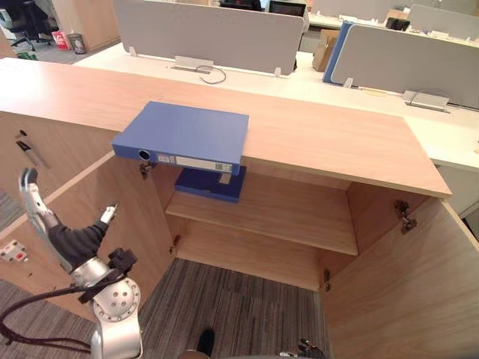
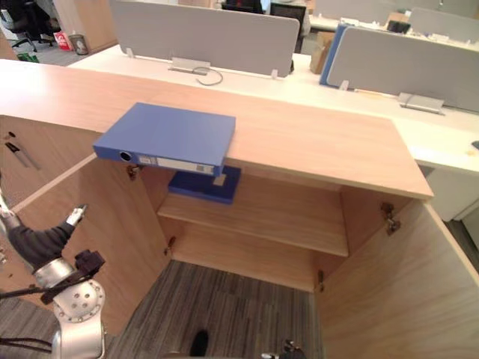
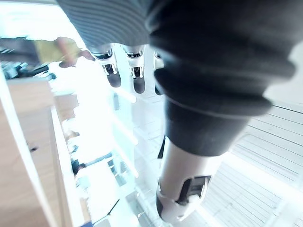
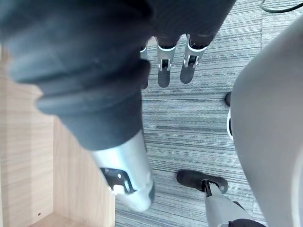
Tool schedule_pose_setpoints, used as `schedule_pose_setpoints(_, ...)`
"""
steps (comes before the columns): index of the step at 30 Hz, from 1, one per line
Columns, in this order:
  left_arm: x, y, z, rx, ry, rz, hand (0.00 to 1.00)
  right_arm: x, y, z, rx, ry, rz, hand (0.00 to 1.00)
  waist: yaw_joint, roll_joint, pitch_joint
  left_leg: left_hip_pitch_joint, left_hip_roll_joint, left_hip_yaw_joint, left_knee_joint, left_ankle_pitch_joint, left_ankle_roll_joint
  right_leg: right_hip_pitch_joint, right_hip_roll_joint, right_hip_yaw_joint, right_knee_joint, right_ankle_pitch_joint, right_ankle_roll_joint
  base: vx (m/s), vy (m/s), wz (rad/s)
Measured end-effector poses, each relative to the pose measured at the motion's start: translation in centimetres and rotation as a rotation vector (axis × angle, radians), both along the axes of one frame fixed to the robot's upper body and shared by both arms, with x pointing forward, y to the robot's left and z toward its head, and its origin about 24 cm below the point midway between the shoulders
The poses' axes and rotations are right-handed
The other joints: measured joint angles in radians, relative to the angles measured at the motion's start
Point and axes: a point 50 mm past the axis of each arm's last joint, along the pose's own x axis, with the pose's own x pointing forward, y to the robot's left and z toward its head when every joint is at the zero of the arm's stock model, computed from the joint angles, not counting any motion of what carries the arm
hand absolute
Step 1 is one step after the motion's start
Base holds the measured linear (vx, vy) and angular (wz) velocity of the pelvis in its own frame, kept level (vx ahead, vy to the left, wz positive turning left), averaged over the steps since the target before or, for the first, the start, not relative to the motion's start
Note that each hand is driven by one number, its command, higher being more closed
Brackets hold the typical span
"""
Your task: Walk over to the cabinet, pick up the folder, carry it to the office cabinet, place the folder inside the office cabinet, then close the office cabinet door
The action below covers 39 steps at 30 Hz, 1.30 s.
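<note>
A blue folder (image 1: 183,136) lies flat on the wooden cabinet top (image 1: 322,134), its spine overhanging the front edge above the open cabinet. A second blue folder (image 1: 209,184) lies on the cabinet's inner shelf (image 1: 292,217) just below it. My left hand (image 1: 46,221) is raised at the lower left, beside the open left door (image 1: 123,217), well below and left of the top folder; its fingers (image 3: 135,71) are straight and hold nothing. My right hand (image 4: 163,71) hangs over the grey carpet, fingers straight and empty.
Both cabinet doors stand open, with the right door (image 1: 408,292) at the lower right. Striped grey carpet (image 1: 232,307) lies before the cabinet. Behind it are white desks with grey dividers (image 1: 209,34), a cardboard box (image 1: 324,48), and an office chair (image 1: 26,22) far left.
</note>
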Motion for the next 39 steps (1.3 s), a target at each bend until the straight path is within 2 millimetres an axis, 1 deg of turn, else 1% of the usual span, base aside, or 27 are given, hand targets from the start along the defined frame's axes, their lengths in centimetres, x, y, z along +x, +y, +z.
schedule_pose_setpoints(2,0.5,-0.1,1.1,0.122,-0.029,0.069,0.00,0.0,0.0,0.0,-0.001,-0.005,0.001,0.00,0.000,-0.002,-0.003,-0.002,0.009,0.000,0.000,0.015,-0.003,-0.007,0.008,0.016,-0.005,0.005,-0.007,0.00,-0.007,-0.17)
schedule_pose_setpoints(4,1.1,-0.1,1.7,0.201,-0.032,0.099,0.00,0.1,0.0,0.0,-0.001,-0.009,0.000,0.00,0.000,-0.002,-0.004,-0.006,0.010,0.008,0.001,0.019,-0.009,-0.015,0.013,0.028,-0.011,0.012,-0.006,0.03,-0.002,-0.19)
schedule_pose_setpoints(5,1.6,-0.1,1.7,0.231,-0.023,0.102,0.00,0.1,0.0,0.0,-0.002,-0.010,0.000,0.00,0.000,-0.002,-0.006,-0.008,0.011,0.009,0.001,0.019,-0.008,-0.016,0.017,0.029,-0.015,0.015,-0.002,0.06,-0.017,-0.11)
schedule_pose_setpoints(6,2.8,0.1,1.4,0.279,0.015,0.116,0.00,0.0,0.0,0.0,-0.003,-0.008,0.005,0.00,-0.001,-0.005,-0.009,-0.009,0.012,0.012,0.003,0.023,-0.003,-0.016,0.018,0.035,-0.022,0.025,0.006,0.06,-0.021,-0.06)
schedule_pose_setpoints(9,4.3,1.0,0.5,0.311,0.101,0.156,0.00,0.1,0.0,0.0,-0.006,-0.013,0.028,0.00,-0.004,-0.007,-0.011,-0.009,0.016,0.030,0.006,0.022,-0.002,-0.019,0.022,0.053,-0.033,0.030,0.003,0.06,-0.014,-0.15)
schedule_pose_setpoints(14,4.7,1.5,0.7,0.330,0.118,0.193,0.00,0.1,-0.1,0.1,-0.015,-0.014,0.044,0.00,-0.001,-0.006,-0.012,0.001,0.032,0.052,0.006,0.020,-0.004,-0.019,0.027,0.078,-0.032,0.034,-0.003,0.02,-0.025,-0.15)
schedule_pose_setpoints(17,4.7,1.9,1.1,0.342,0.111,0.218,0.00,0.2,-0.4,0.1,-0.027,-0.015,0.055,0.00,0.002,0.004,-0.013,0.027,0.041,0.078,0.006,0.017,-0.005,-0.019,0.027,0.106,-0.011,0.037,-0.009,-0.03,0.004,-0.30)
schedule_pose_setpoints(19,4.7,2.2,1.2,0.340,0.113,0.234,0.00,0.1,-0.9,0.1,-0.033,-0.015,0.023,0.00,0.002,0.017,-0.011,0.056,0.039,0.088,0.001,-0.004,-0.010,-0.026,0.011,0.110,0.057,0.008,-0.021,-0.07,0.022,-0.25)
schedule_pose_setpoints(20,4.7,2.2,1.4,0.345,0.108,0.238,0.00,-0.1,-1.1,0.1,-0.032,-0.014,-0.015,0.00,0.002,0.004,-0.010,0.070,0.008,0.087,-0.001,-0.034,-0.005,-0.040,-0.027,0.105,0.115,-0.049,-0.032,-0.07,0.101,0.02)
schedule_pose_setpoints(21,4.7,2.2,1.4,0.348,0.108,0.240,0.00,-0.4,-1.0,0.0,-0.027,-0.006,-0.032,0.00,0.003,-0.024,-0.013,0.072,-0.025,0.088,0.033,-0.059,0.029,-0.048,-0.067,0.104,0.140,-0.068,-0.031,-0.02,0.155,0.09)
schedule_pose_setpoints(22,4.5,2.1,1.5,0.352,0.102,0.245,0.00,-1.5,-1.1,-0.1,-0.028,0.016,-0.047,0.00,0.007,-0.059,-0.019,0.045,-0.111,0.101,0.241,-0.155,0.076,-0.055,-0.138,0.097,0.196,-0.095,-0.049,0.12,0.194,0.01)
schedule_pose_setpoints(23,3.9,2.1,2.0,0.346,0.073,0.266,0.00,-1.2,-2.1,0.1,-0.050,-0.008,-0.043,0.00,0.007,-0.014,-0.015,0.082,-0.116,0.102,0.308,-0.260,0.071,-0.094,-0.145,0.097,0.368,-0.088,-0.105,0.15,0.168,0.00)
schedule_pose_setpoints(24,3.7,2.1,2.3,0.347,0.054,0.275,0.00,-0.5,-2.4,0.4,-0.061,-0.038,-0.030,0.00,0.006,0.005,-0.012,0.102,-0.109,0.099,0.289,-0.289,0.128,-0.151,-0.157,0.105,0.497,-0.076,-0.128,0.11,0.184,0.08)
schedule_pose_setpoints(25,3.5,2.0,2.6,0.354,0.037,0.280,0.00,-0.3,-2.1,0.4,-0.053,-0.049,-0.023,0.00,-0.004,0.012,-0.009,0.140,-0.114,0.095,0.266,-0.288,0.132,-0.237,-0.190,0.135,0.678,-0.020,-0.190,0.03,0.155,0.25)
schedule_pose_setpoints(26,3.2,1.9,2.8,0.353,0.027,0.287,0.00,0.0,-1.8,0.4,-0.048,-0.063,-0.022,0.00,-0.010,0.011,-0.010,0.160,-0.107,0.087,0.252,-0.288,0.137,-0.264,-0.198,0.137,0.739,-0.016,-0.189,0.04,0.193,0.28)
schedule_pose_setpoints(27,2.7,2.0,3.0,0.334,-0.001,0.317,0.00,0.1,-1.5,0.4,-0.042,-0.065,-0.008,0.00,-0.003,0.009,-0.010,0.178,-0.093,0.083,0.245,-0.292,0.141,-0.289,-0.177,0.129,0.721,-0.043,-0.151,0.05,0.142,0.19)
schedule_pose_setpoints(28,2.5,2.2,3.1,0.328,-0.009,0.335,0.00,0.1,-1.5,0.4,-0.041,-0.064,-0.009,0.00,-0.001,0.009,-0.010,0.183,-0.089,0.079,0.240,-0.292,0.141,-0.296,-0.160,0.127,0.679,-0.054,-0.136,0.06,0.142,0.12)
schedule_pose_setpoints(29,2.4,2.4,3.1,0.326,-0.018,0.355,0.00,0.1,-1.5,0.4,-0.041,-0.065,-0.010,0.00,-0.002,0.010,-0.009,0.186,-0.079,0.075,0.232,-0.284,0.128,-0.300,-0.129,0.129,0.584,-0.063,-0.118,0.07,0.078,0.10)
schedule_pose_setpoints(30,2.3,2.6,3.2,0.331,-0.023,0.372,0.00,0.2,-1.4,0.4,-0.039,-0.067,-0.011,0.00,-0.004,0.010,-0.009,0.186,-0.071,0.073,0.218,-0.279,0.116,-0.295,-0.087,0.130,0.446,-0.058,-0.109,0.12,0.057,0.14)
schedule_pose_setpoints(31,2.3,2.8,3.2,0.325,-0.016,0.387,0.00,0.3,-1.1,0.4,-0.035,-0.073,-0.013,0.00,-0.009,0.008,-0.008,0.186,-0.071,0.069,0.214,-0.276,0.114,-0.295,-0.072,0.122,0.369,-0.046,-0.113,0.12,0.014,0.16)
schedule_pose_setpoints(32,2.2,2.8,3.1,0.316,-0.022,0.396,0.00,0.3,-1.0,0.4,-0.033,-0.073,-0.010,0.00,-0.012,0.006,-0.008,0.194,-0.078,0.063,0.207,-0.274,0.115,-0.287,-0.074,0.096,0.318,-0.033,-0.111,0.21,-0.060,0.30)
schedule_pose_setpoints(33,2.0,2.6,3.1,0.310,-0.037,0.399,0.00,0.5,-1.0,0.4,-0.034,-0.076,0.005,0.00,-0.021,0.010,-0.009,0.208,-0.082,0.050,0.196,-0.277,0.110,-0.260,-0.079,0.073,0.271,0.029,-0.094,0.16,-0.062,0.25)
schedule_pose_setpoints(34,1.8,2.6,3.2,0.313,-0.042,0.398,0.00,0.6,-0.9,0.4,-0.035,-0.075,0.020,0.00,-0.022,0.010,-0.010,0.210,-0.080,0.050,0.193,-0.279,0.107,-0.254,-0.078,0.068,0.263,0.041,-0.090,0.20,-0.086,0.21)
schedule_pose_setpoints(35,1.3,2.4,3.6,0.323,-0.069,0.399,0.00,0.7,-0.7,0.4,-0.035,-0.073,0.060,0.00,-0.021,0.011,-0.015,0.213,-0.071,0.051,0.187,-0.286,0.095,-0.240,-0.072,0.046,0.230,0.089,-0.074,0.19,-0.099,0.03)
schedule_pose_setpoints(36,0.8,2.3,3.9,0.329,-0.089,0.401,0.00,0.8,-0.7,0.5,-0.037,-0.074,0.069,0.00,-0.019,0.017,-0.019,0.210,-0.051,0.052,0.186,-0.293,0.083,-0.229,-0.047,0.037,0.192,0.106,-0.059,0.24,-0.127,-0.02)
schedule_pose_setpoints(37,0.7,2.3,4.0,0.332,-0.095,0.402,0.00,0.9,-0.7,0.5,-0.038,-0.075,0.068,0.00,-0.015,0.019,-0.021,0.209,-0.041,0.055,0.185,-0.296,0.078,-0.227,-0.034,0.036,0.176,0.115,-0.055,0.24,-0.139,-0.15)
schedule_pose_setpoints(39,0.5,2.2,3.8,0.323,-0.096,0.405,0.00,1.0,-0.7,0.5,-0.040,-0.077,0.065,0.00,-0.003,0.024,-0.024,0.212,-0.007,0.086,0.185,-0.309,0.058,-0.210,0.006,0.037,0.139,0.123,-0.060,0.19,-0.121,-0.21)
